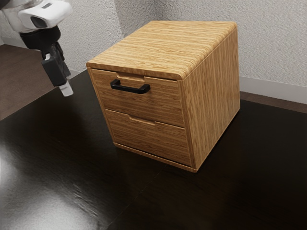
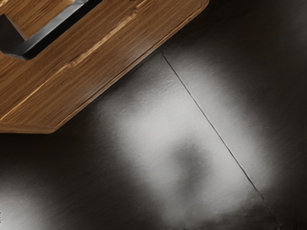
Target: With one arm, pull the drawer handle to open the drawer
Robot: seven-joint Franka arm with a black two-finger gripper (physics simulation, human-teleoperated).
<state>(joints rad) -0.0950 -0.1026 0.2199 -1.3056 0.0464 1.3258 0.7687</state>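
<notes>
A wooden two-drawer cabinet (image 1: pixel 192 52) stands on a dark glossy table (image 1: pixel 72 182). Its top drawer (image 1: pixel 158 98) carries a black bar handle (image 1: pixel 130 86) and sits flush with the cabinet front. The lower drawer (image 1: pixel 148 135) has no handle and is flush too. My gripper (image 1: pixel 66 89) hangs in the air at the exterior view's left, level with the handle and well apart from it, touching nothing. In the wrist view the black handle (image 2: pixel 43 36) and the wooden drawer front (image 2: pixel 105 57) lie ahead of my hand, above the table.
A seam (image 2: pixel 216 129) runs across the table top. A white textured wall (image 1: pixel 273 43) with a baseboard stands behind the cabinet. Open table surface stretches in front of the cabinet and below my hand.
</notes>
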